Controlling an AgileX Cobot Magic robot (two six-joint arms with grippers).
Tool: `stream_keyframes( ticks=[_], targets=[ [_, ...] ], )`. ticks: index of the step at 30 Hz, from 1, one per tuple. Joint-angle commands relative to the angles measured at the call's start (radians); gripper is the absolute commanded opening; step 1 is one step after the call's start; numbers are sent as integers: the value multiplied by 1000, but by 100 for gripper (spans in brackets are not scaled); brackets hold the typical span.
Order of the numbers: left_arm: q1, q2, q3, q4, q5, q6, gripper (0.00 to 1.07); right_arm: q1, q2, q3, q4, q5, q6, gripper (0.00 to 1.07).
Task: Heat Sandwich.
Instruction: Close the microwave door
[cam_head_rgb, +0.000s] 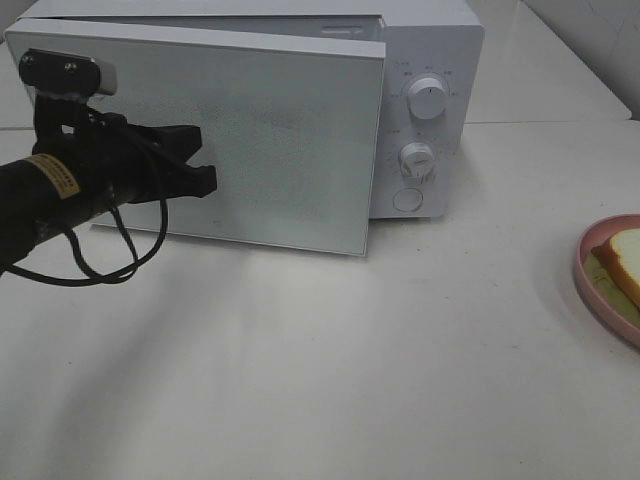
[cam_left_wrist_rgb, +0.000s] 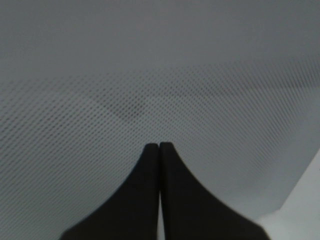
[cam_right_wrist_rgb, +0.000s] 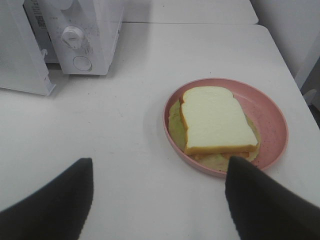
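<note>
The sandwich (cam_right_wrist_rgb: 215, 120), white bread with a tan crust and pale green filling at its edges, lies on a round pink plate (cam_right_wrist_rgb: 272, 107) at the table's right edge, where it shows as a cropped sandwich (cam_head_rgb: 622, 262) on the plate (cam_head_rgb: 583, 268). My right gripper (cam_right_wrist_rgb: 160, 162) hovers open a little short of the plate, holding nothing. The white microwave (cam_head_rgb: 430, 40) stands at the back with its door (cam_head_rgb: 290, 140) swung ajar. My left gripper (cam_head_rgb: 208, 160) is shut and empty, its fingertips (cam_left_wrist_rgb: 150, 150) right at the dotted door glass.
Two knobs (cam_head_rgb: 428, 100) and a round button (cam_head_rgb: 407, 199) sit on the microwave's control panel to the right of the door. White tabletop (cam_head_rgb: 330, 360) spreads between the microwave and the plate. The table's right edge runs close behind the plate.
</note>
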Motion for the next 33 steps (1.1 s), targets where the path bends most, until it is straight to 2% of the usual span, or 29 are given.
stream_keyframes(
  ticks=[1, 15, 22, 27, 30, 33],
  targets=[
    [-34, 20, -45, -42, 22, 2, 0, -4, -26, 1, -3, -4, 0, 71],
    [-131, 107, -230, -78, 123, 4, 0, -4, -26, 1, -3, -4, 0, 71],
    [-172, 148, -329, -102, 184, 62, 0, -4, -26, 1, -3, -4, 0, 71],
    [-183, 181, -394, -158, 231, 95, 0, -4, -26, 1, -3, -4, 0, 71],
    [-185, 199, -438, -232, 258, 96, 0, -4, -26, 1, -3, -4, 0, 71],
    [-185, 207, -453, -249, 258, 102, 0, -4, -26, 1, -3, -4, 0, 71]
  ],
)
